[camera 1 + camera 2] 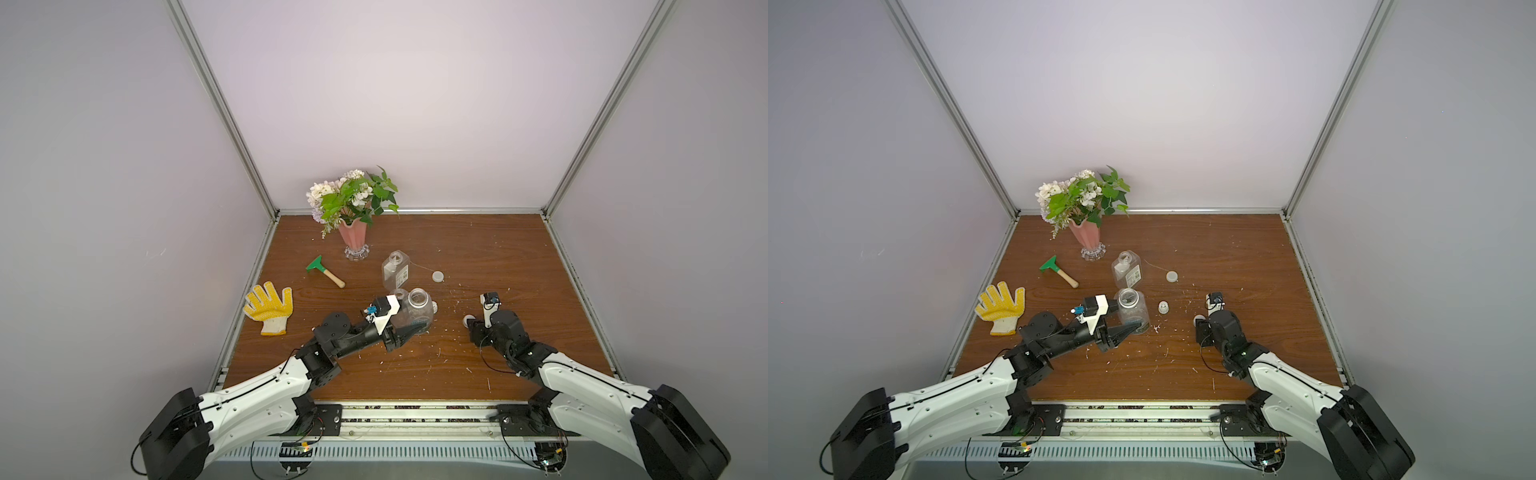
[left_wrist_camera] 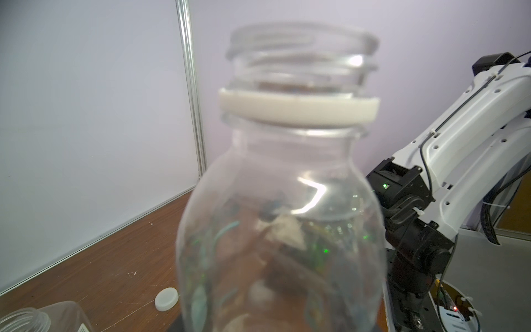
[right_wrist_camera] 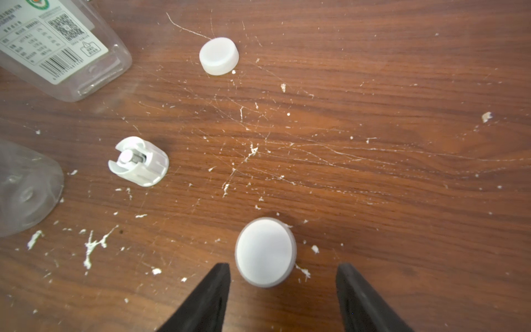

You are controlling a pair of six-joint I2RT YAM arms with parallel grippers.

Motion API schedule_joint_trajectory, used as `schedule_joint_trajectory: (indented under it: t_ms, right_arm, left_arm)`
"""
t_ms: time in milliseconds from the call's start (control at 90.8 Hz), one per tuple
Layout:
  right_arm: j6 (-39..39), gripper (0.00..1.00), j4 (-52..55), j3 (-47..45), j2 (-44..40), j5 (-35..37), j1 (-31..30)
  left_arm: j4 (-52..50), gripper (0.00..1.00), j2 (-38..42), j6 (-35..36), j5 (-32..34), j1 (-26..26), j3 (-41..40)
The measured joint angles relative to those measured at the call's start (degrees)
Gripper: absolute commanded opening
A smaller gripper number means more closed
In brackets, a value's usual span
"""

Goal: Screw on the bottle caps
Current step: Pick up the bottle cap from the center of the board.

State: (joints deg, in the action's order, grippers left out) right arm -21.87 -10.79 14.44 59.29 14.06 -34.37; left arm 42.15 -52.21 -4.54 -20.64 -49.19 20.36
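Note:
My left gripper [image 1: 415,326] is shut on the rounded clear bottle [image 1: 417,309], whose open threaded mouth and white neck ring [image 2: 298,112] fill the left wrist view; the fingers are hidden behind it there. Over at the right, my right gripper [image 3: 283,267] is open, its black fingertips either side of a flat white cap [image 3: 265,253] on the table, not touching it. A ribbed nozzle cap [image 3: 139,161] lies between the arms. Farther back are a second plain cap [image 1: 437,276] and the square labelled bottle [image 1: 395,270]. A small clear bottle mouth [image 1: 400,294] peeks out beside the left wrist camera.
A pink vase of flowers [image 1: 353,239] stands at the back left. A green hand tool with a wooden handle [image 1: 326,270] and a yellow glove [image 1: 270,309] lie at the left. White crumbs litter the wooden table [image 1: 498,249]; walls close three sides.

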Motion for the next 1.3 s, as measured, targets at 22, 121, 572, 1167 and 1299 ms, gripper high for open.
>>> schedule_joint_trajectory:
  t_ms: [22, 121, 572, 1167, 1299]
  right_arm:
    - [0.0, 0.63, -0.2, 0.0, 0.6, -0.1, 0.0]
    - [0.3, 0.61, -0.6, 0.6, 3.4, -1.0, 0.0]
    - [1.9, 0.54, -0.2, 7.0, 14.3, -2.8, -0.1]
    - [1.9, 0.45, 3.5, 9.4, 15.3, -0.8, -1.7]
    - [1.9, 0.45, 6.1, 9.5, 12.8, -0.7, -1.9]
  left_arm:
    - [0.0, 0.53, 0.0, 0.0, 0.0, 0.0, 0.0]
    - [0.0, 0.53, -0.2, 0.0, -0.1, 0.0, 0.0]
    - [-0.2, 0.54, -0.4, 0.2, 0.0, 0.0, 0.0]
    - [-0.9, 0.54, -0.4, 0.3, 0.3, 0.0, 0.0]
    - [-1.2, 0.55, -0.4, 0.4, 0.4, 0.0, 0.0]
